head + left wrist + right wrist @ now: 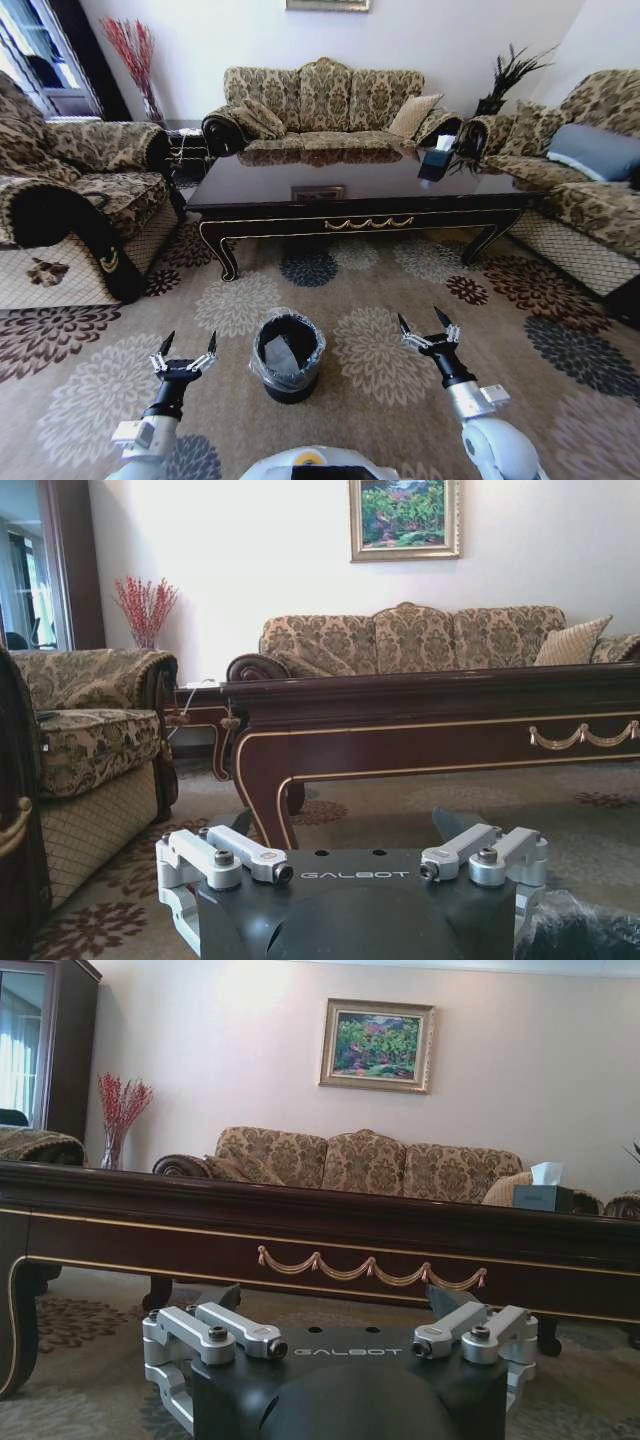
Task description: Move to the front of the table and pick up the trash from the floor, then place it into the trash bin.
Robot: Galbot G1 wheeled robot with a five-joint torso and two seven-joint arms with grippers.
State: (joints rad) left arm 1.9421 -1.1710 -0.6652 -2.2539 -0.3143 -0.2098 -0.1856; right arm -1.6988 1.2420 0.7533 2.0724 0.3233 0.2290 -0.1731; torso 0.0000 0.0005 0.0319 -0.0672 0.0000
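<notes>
Both grippers hang spread wide and empty, low in the head view: left gripper [186, 350], right gripper [426, 325]. Between them the trash bin [288, 356] holds crumpled trash [281, 356]. The wrist views show a framed painting [376, 1045] above the table [360, 190].

Left gripper [186, 351], right gripper [426, 323]: spread wide

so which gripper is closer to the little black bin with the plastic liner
Left. The left gripper hovers just off one side of the small round black bin with the clear liner; the right gripper hangs farther off its other side.
</notes>
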